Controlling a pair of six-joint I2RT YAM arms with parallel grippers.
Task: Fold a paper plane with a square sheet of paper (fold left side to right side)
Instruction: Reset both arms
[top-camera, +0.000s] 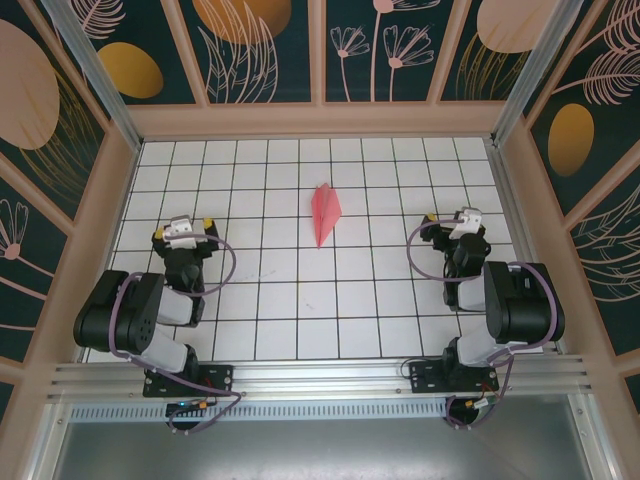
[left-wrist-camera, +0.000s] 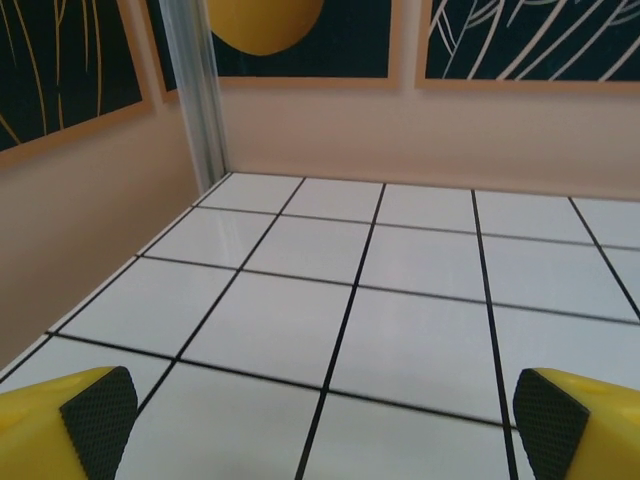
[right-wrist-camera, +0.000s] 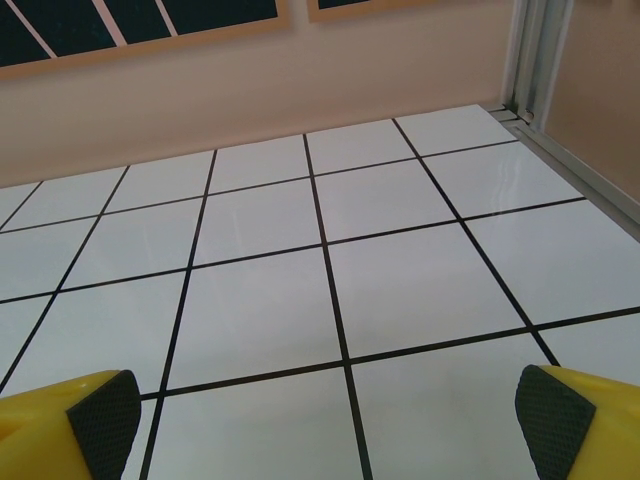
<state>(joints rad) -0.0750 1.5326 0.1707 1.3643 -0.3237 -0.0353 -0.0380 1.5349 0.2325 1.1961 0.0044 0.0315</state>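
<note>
- Left gripper (left-wrist-camera: 325, 425): jaws spread wide, black pads (left-wrist-camera: 98, 418) at the view's lower corners; it holds nothing and touches nothing.
- Right gripper (right-wrist-camera: 325, 420): jaws just as wide apart and empty, over the white-tiled table (right-wrist-camera: 400, 270).
- Plane (top-camera: 325, 212): pink folded dart lying flat mid-table; long point toward the arms; between the grippers, well apart from each.

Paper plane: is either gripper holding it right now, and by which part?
Nothing is held. The left gripper and right gripper both stand open and empty; the paper plane lies on the table between them, untouched.
</note>
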